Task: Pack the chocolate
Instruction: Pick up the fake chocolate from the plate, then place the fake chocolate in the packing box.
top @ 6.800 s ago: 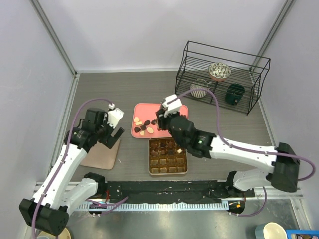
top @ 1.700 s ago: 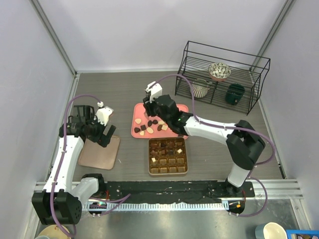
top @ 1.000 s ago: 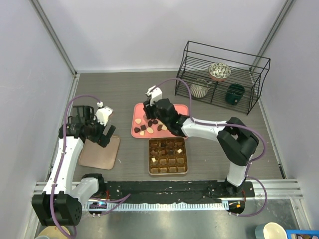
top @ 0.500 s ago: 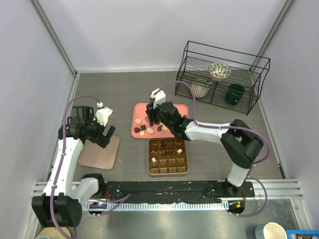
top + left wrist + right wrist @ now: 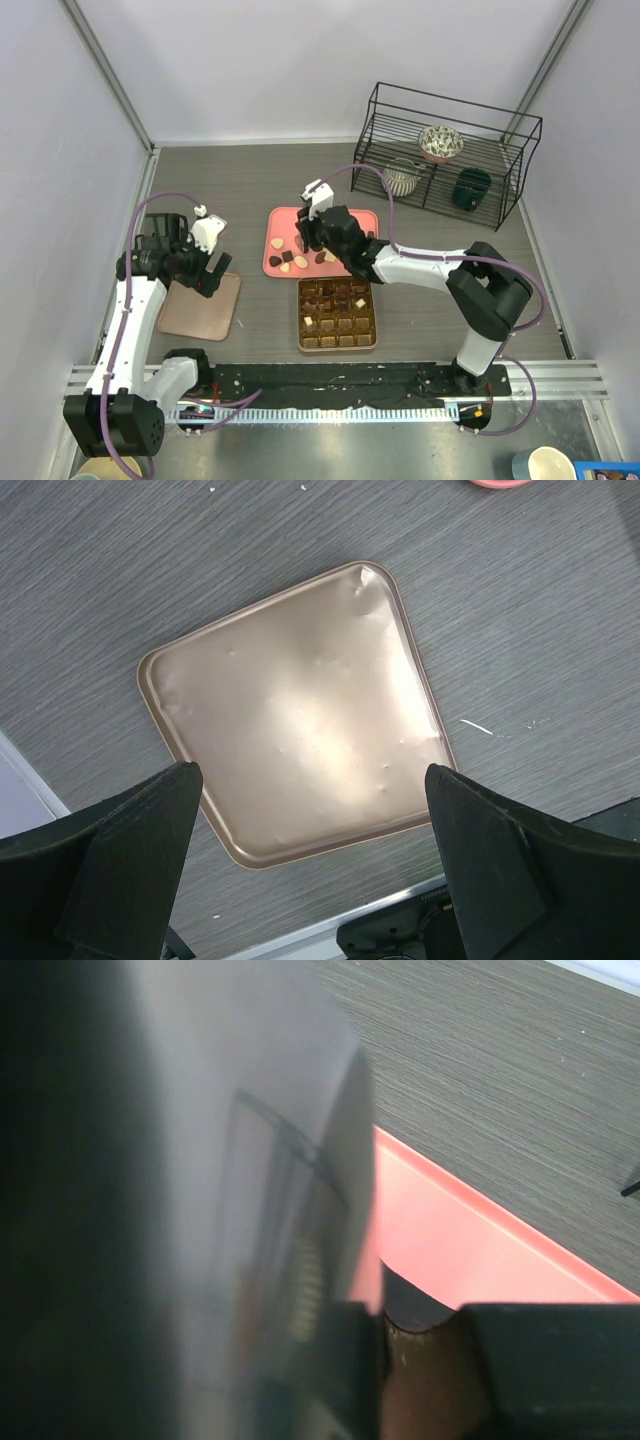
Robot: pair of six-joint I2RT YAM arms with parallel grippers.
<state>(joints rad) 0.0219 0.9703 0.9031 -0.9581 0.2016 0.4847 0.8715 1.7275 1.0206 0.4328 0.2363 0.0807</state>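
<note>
Left gripper [image 5: 310,780] hasn't budged: jaws spread wide above the gold-brown lid [image 5: 200,308], holding nothing. On the pink tray [image 5: 280,220], loose chocolates [image 5: 292,260] wait near its front edge. Here's the action: the right gripper [image 5: 311,238] has just pinched in and slid a touch rightward, and its wrist view shows a dark brown chocolate [image 5: 415,1350] wedged between the fingers. Looks like a pick. Next stop, I'd judge, is a free cell in the partly filled gridded box [image 5: 338,347].
</note>
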